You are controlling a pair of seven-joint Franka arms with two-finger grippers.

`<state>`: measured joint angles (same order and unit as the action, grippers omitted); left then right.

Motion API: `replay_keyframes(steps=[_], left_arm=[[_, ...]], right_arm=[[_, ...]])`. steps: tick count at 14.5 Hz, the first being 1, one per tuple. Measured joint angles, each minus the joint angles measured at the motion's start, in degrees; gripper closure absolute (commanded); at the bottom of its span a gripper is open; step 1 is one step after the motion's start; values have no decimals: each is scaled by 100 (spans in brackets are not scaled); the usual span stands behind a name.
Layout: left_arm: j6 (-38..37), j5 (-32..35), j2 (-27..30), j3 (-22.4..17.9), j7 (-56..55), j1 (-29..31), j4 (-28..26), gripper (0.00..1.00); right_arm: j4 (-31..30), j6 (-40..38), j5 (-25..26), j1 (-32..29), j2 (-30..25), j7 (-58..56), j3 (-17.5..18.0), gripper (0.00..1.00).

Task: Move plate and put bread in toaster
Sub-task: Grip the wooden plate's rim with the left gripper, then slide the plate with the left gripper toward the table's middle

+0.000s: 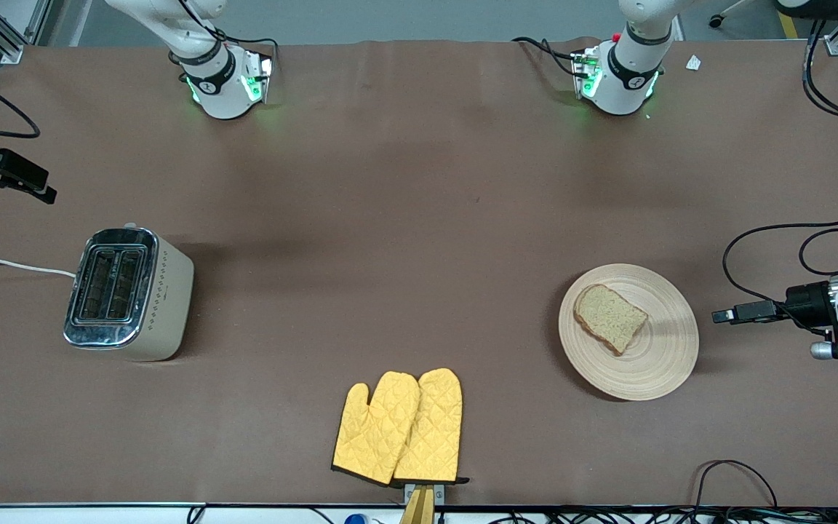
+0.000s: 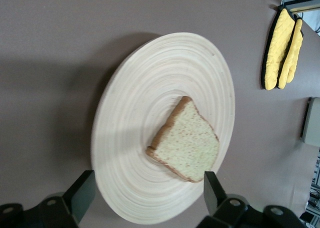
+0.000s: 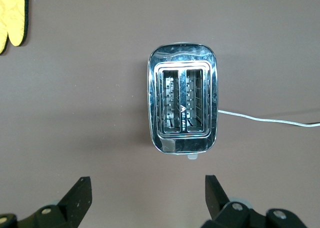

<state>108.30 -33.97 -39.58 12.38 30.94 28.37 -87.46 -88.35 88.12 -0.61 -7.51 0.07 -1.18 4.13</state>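
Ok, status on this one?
Left gripper open, beside plate. Right gripper open, above toaster. Bread on plate. Both slots empty.

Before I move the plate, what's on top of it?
One bread slice lies flat on the plate, off-centre; nothing else on it. Whatever is under the slice is hidden.

Table (image 1: 419, 218) is showing plain matte brown. Plate (image 1: 663, 364) is showing pale beige with concentric ring grooves. Bread (image 1: 609, 317) is showing speckled tan crumb with darker brown crust. Toaster (image 1: 128, 295), at frame's middle left, is showing cream sides with a dotted diamond pattern, mirror-chrome top, white cord (image 1: 12, 266). Mitts (image 1: 398, 428), at lower centre, are showing yellow diamond quilting with black edging.
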Motion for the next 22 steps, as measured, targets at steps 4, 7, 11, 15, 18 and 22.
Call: replay_keyframes(steps=[4, 7, 11, 15, 18, 22], left_arm=[[174, -167, -565, 1, 839, 205, 194, 17], [175, -541, -776, 11, 950, 227, 248, 26], [175, -785, -1019, 34, 1044, 186, 257, 47], [175, -789, -1119, 85, 1080, 165, 276, 74], [176, -789, -1174, 90, 1167, 116, 281, 90], [96, -887, -1208, 99, 1372, 128, 298, 100]], right_arm=[[0, 1, 0, 0, 0, 0, 0, 0], [0, 7, 0, 1, 0, 0, 1, 0], [-7, 8, 0, 1, 0, 0, 3, 0], [-72, 81, 0, 1, 3, 0, 5, 0], [-88, 114, 0, 2, 3, 0, 6, 0], [-89, 116, 0, 2, 3, 0, 6, 0]])
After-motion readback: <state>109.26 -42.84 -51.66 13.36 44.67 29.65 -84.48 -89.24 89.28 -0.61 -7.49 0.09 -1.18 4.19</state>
